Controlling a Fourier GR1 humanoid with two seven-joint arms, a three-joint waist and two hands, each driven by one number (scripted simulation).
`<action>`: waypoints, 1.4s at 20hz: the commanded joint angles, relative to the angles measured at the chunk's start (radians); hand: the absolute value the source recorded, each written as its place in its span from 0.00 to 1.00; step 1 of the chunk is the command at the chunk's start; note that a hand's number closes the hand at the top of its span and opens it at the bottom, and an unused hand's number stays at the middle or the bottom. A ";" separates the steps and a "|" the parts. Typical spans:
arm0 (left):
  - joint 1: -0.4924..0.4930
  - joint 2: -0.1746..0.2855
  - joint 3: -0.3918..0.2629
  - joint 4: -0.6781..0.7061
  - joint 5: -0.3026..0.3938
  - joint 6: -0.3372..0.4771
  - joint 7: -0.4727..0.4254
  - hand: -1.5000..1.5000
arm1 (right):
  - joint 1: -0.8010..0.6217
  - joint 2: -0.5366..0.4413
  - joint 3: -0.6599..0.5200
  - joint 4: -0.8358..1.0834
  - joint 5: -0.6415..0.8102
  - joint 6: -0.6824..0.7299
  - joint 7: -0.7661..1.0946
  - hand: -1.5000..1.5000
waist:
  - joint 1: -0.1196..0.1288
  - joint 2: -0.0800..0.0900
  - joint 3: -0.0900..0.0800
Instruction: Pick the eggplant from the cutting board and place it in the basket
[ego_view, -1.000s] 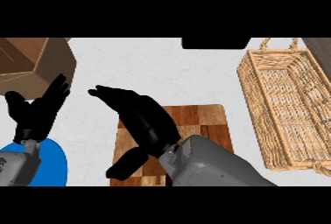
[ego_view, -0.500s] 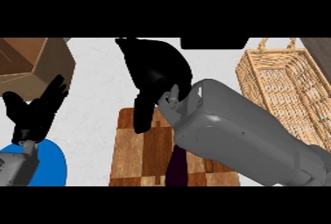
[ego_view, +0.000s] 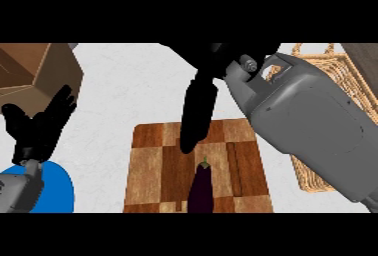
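Eggplant (ego_view: 201, 189) lay on cutting board (ego_view: 156, 165), lower centre, untouched. Right hand (ego_view: 199, 95) hung upper centre, fingers straight, pressed together, holding nothing. Judged light, smooth, slippery: grasp mid-body, not stem.

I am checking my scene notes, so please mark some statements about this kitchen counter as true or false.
The dark purple eggplant lies on the checkered wooden cutting board. True.
The black right hand is curled round the eggplant. False: its fingers are straight and hold nothing.
The woven wicker basket stands left of the board. False: it stands at the board's right.
The black left hand is open at the view's left. True.
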 joint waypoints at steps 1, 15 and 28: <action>0.012 0.009 0.022 -0.010 0.011 -0.014 0.009 0.50 | 0.067 -0.086 -0.044 -0.115 -0.157 0.124 0.187 0.00 | -0.010 -0.002 0.001; -0.020 -0.057 0.029 0.050 -0.054 -0.019 -0.023 0.50 | 0.534 -0.193 0.024 -0.590 0.050 -0.111 0.054 0.00 | 0.004 0.009 0.001; -0.007 -0.050 0.103 0.018 -0.057 -0.089 0.009 0.50 | 0.825 0.054 0.170 -0.429 0.501 -0.291 -0.266 0.00 | 0.018 0.010 0.001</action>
